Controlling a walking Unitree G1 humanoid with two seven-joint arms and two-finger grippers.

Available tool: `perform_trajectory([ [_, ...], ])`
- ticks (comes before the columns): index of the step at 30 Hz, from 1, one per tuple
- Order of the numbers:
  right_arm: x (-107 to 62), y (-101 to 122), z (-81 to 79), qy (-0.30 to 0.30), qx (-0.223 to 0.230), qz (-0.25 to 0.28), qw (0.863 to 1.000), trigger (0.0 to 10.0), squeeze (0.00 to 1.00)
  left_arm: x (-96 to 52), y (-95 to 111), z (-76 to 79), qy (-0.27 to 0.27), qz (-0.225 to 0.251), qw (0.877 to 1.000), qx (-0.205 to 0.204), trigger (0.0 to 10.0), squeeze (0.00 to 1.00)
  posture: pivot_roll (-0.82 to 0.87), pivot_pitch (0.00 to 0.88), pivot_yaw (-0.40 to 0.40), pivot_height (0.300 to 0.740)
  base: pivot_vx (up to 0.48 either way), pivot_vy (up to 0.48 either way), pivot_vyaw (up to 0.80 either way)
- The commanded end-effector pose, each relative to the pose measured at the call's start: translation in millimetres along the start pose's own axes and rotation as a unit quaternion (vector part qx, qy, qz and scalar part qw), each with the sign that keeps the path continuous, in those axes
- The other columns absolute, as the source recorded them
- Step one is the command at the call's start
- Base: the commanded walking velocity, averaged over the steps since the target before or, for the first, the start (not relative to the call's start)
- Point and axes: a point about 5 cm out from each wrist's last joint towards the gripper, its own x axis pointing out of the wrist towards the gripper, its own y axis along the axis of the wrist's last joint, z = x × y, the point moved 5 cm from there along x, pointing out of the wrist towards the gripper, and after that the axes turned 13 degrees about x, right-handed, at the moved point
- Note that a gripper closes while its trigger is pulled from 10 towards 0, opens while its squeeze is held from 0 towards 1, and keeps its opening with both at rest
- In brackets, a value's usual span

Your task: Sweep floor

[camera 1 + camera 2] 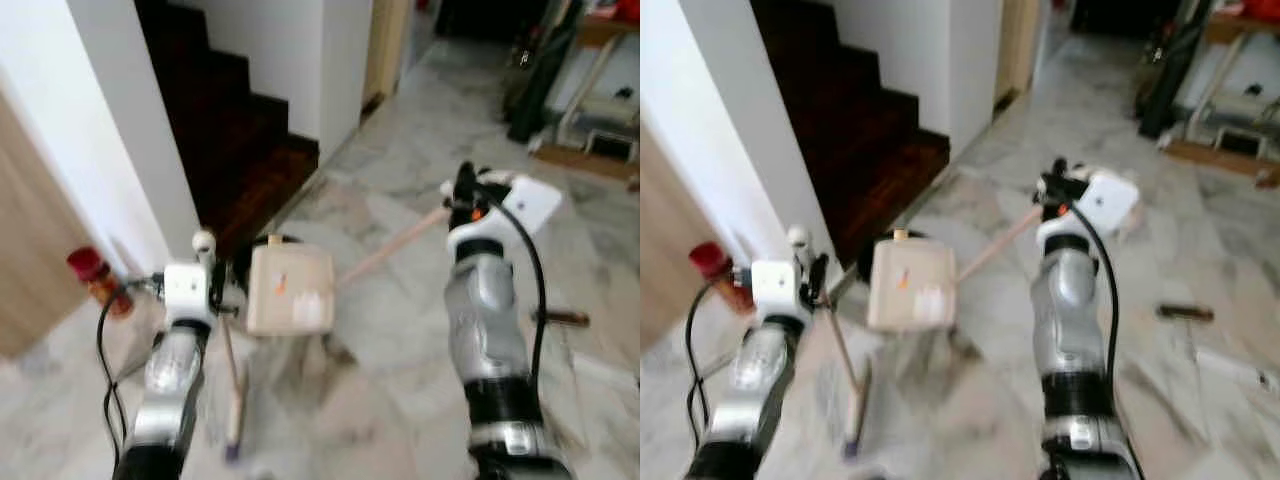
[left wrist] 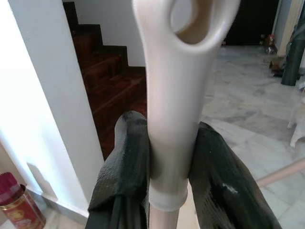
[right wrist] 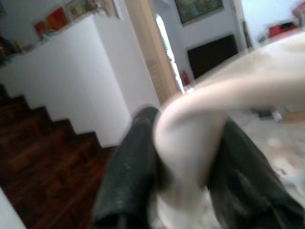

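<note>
My left gripper [image 1: 207,287] is shut on the cream plastic top of a broom handle [image 2: 171,119], and its black fingers [image 2: 126,157] press on both sides below the hanging hole. The broom stick [image 1: 232,385] slants down to the marble floor in front of me. A long pale pole [image 1: 390,248] is held at its end by my right gripper [image 1: 464,196], which is shut on it, as the right wrist view shows [image 3: 186,143]. That pole runs down to a beige dustpan [image 1: 290,290] on the floor between my arms. The views are blurred.
Dark wooden stairs [image 1: 240,130] rise ahead on the left beside a white wall [image 1: 120,130]. A red canister [image 1: 95,275] stands at the wall's foot. A small dark object [image 1: 565,318] lies on the floor at right. Furniture and a dark bag [image 1: 535,80] stand far right.
</note>
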Motion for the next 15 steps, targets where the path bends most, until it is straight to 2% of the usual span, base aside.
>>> perform_trajectory([
  [1, 3.7, 20.6, -2.9, 0.004, 0.004, 0.04, 0.999, 10.0, 0.0, 5.8, 16.9, 2.2, 0.0, 0.03, 1.0, -0.001, 10.0, 0.0, 0.03, 0.016, 0.018, 0.74, 0.292, 0.0, 0.0],
  [6, 2.4, 22.5, -5.6, 0.013, -0.004, 0.045, 0.999, 10.0, 0.0, 6.0, 17.5, 4.4, -0.004, 0.03, 1.0, -0.002, 10.0, 0.0, 0.03, 0.001, 0.02, 0.74, 0.295, 0.0, 0.0],
  [9, 3.0, 26.6, -13.2, 0.031, -0.006, 0.055, 0.998, 10.0, 0.0, 8.1, 19.1, 5.6, -0.006, 0.031, 0.999, -0.001, 10.0, 0.0, 0.03, 0.0, 0.022, 0.74, 0.294, 0.0, 0.0],
  [15, 3.0, 29.1, -19.8, 0.045, -0.003, 0.06, 0.997, 10.0, 0.0, 9.2, 20.4, 3.8, -0.003, 0.033, 0.999, -0.001, 10.0, 0.0, 0.03, 0.006, 0.016, 0.74, 0.294, 0.0, 0.66],
])
